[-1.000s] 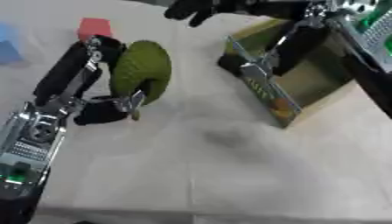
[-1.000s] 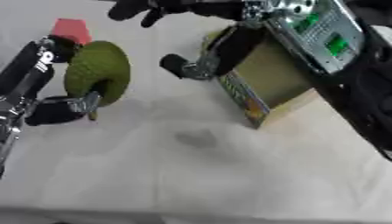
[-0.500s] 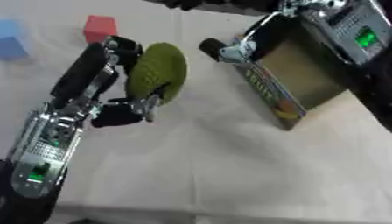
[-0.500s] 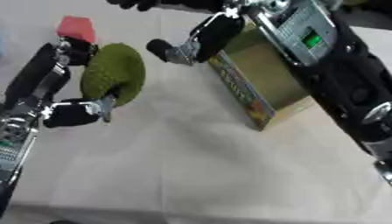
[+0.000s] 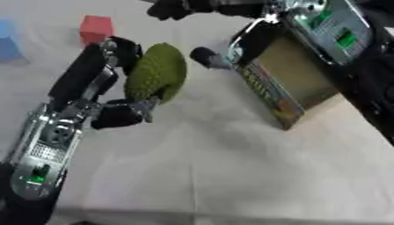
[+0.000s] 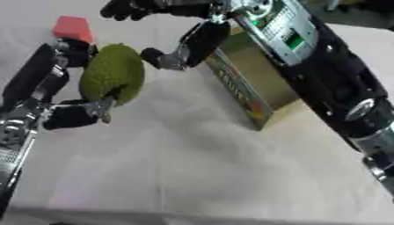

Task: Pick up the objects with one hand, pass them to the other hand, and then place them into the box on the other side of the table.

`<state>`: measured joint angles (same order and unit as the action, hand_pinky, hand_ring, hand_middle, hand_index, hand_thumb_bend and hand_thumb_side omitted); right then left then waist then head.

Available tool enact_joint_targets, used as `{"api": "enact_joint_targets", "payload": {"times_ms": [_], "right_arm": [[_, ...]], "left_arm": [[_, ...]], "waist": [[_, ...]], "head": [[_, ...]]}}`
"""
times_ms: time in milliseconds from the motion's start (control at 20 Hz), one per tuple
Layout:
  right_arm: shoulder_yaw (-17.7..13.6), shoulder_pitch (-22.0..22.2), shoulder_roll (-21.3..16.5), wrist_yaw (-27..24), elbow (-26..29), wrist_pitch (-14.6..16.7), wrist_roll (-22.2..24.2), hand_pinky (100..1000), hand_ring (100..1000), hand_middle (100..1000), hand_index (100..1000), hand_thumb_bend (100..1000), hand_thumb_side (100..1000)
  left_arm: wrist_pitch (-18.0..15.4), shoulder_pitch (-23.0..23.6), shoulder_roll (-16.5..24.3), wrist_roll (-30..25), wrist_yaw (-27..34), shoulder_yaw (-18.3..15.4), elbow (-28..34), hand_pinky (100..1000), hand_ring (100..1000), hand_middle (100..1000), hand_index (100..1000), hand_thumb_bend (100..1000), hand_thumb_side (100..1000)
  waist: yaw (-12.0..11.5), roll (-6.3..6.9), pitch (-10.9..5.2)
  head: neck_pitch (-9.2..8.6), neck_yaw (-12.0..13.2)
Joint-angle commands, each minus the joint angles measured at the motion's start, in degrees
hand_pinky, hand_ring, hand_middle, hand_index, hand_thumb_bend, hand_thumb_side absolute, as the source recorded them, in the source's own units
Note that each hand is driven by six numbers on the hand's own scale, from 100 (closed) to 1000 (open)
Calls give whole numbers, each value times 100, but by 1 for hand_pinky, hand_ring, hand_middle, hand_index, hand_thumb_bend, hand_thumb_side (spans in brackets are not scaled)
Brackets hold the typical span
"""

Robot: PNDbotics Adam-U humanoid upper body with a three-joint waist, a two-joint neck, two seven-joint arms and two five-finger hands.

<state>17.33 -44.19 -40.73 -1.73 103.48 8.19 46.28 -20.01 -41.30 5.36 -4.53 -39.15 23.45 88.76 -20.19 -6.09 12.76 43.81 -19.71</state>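
The left robot hand (image 5: 115, 94) clasps the bumpy, probably light, grippy fruit (image 5: 157, 78); the right robot hand (image 6: 165, 30), spread open at 2 o'clock, should take its free side.

- The left hand (image 5: 115, 94) is black, with a thick rounded thumb and silver metal at the joint where the thumb meets the palm.
- The left forearm (image 5: 48, 145) is a silver metal block with round screw heads, a printed label and a small green light near the lower edge.
- Above it, one of the left hand's fingers is a long, smooth black casing.
- The right hand (image 6: 181, 46) is black too, its fingers ending in rounded dark tips.
- The right forearm (image 6: 281, 30) bears a grey plate with a green lit patch.
- Lower down, the right arm (image 6: 350, 112) is glossy black with a round silver joint.
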Motion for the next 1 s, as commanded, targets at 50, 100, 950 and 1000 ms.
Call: {"api": "enact_joint_targets", "payload": {"times_ms": [50, 100, 950, 1000], "right_arm": [[-31, -52, -99, -47, 85, -28, 250, 1000, 1000, 1000, 1000, 100, 284], [-27, -54, -95, -72, 92, -49, 323, 1000, 1000, 1000, 1000, 100, 282], [68, -73, 61, 77, 23, -39, 569, 1000, 1000, 1000, 1000, 100, 277], [78, -79, 75, 96, 12, -29, 569, 1000, 1000, 1000, 1000, 100, 277]], "left_arm": [[-27, -103, -35, 68, -78, -67, 46, 380, 386, 351, 385, 100, 245], [-30, -104, -43, 82, -97, -74, 37, 380, 386, 351, 385, 100, 243], [-168, -149, -227, 124, -210, -9, 69, 382, 386, 350, 395, 100, 235], [-176, -151, -236, 114, -206, -1, 74, 382, 386, 349, 394, 100, 236]], "waist": [[1, 42, -48], [-2, 50, -43], [-92, 42, 27], [-99, 36, 30]], "head": [[30, -86], [30, -100], [30, -333], [30, -334]]}}
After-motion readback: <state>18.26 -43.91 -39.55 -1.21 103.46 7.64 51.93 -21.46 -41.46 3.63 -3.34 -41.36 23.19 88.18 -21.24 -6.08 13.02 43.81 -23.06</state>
